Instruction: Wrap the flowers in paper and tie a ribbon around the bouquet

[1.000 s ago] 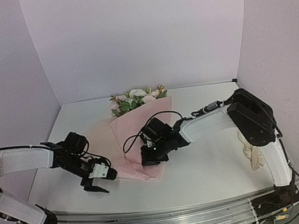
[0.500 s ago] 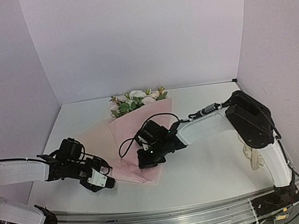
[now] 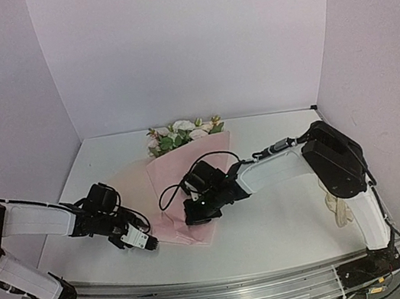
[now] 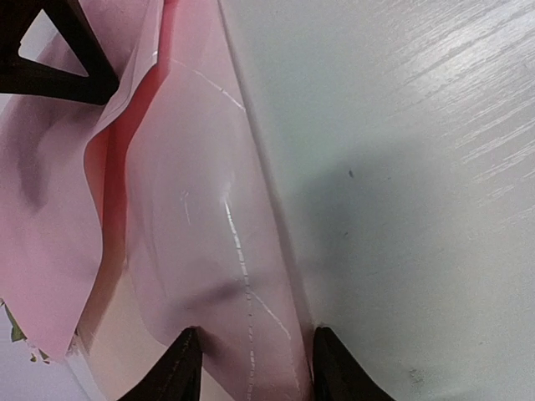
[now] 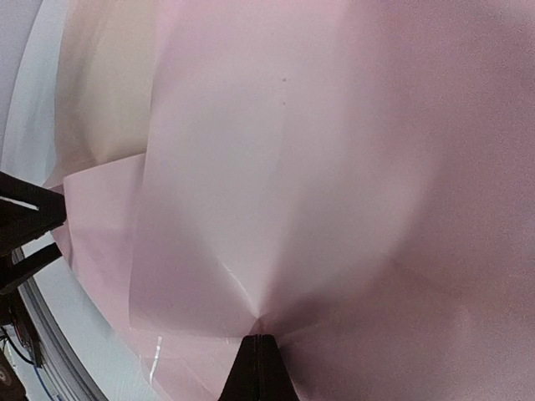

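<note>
Between the parted jaws of the left gripper [image 4: 251, 368] lies an edge of the thin light pink wrapping paper [image 4: 192, 209]; the right gripper [image 5: 259, 368], clenched, presses the sheet, pink-white artificial flowers [image 3: 182, 133] beyond it.

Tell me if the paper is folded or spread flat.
Folded. The paper lies in overlapping layers, flowers sticking out the far end.

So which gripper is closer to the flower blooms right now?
Right. The right gripper sits on the near end of the paper, in line with the flowers; the left gripper is at its near-left edge, farther off.
</note>
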Available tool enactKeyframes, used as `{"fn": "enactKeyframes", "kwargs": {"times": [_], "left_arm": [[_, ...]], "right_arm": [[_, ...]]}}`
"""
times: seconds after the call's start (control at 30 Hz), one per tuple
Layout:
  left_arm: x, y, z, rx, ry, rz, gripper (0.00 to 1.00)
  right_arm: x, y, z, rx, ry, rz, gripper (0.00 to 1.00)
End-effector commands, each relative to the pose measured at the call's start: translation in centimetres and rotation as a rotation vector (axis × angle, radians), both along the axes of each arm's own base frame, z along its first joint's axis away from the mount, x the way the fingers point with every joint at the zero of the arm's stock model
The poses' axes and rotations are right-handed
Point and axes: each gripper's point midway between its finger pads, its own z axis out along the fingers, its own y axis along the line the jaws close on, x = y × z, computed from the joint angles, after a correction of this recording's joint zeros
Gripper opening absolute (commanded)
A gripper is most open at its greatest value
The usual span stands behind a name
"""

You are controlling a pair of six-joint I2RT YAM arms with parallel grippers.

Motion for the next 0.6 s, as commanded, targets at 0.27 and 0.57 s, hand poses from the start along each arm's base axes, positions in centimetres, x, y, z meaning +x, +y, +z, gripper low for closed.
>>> {"fn": "enactKeyframes", "kwargs": {"times": [0.27,0.57], "left_arm": [[0.0,-0.8,3.1,-0.021,-0.173,-0.156,0.00],[1.2,-5.6,9.7,-0.171,-0.426,-0.371,0.00]], "right_arm": [[-1.9,-1.8,-3.9,-0.112,0.092,-0.008,0.00],[-2.3,-2.9,-6.3,-0.160,0.133,-0.056,0.00]]}}
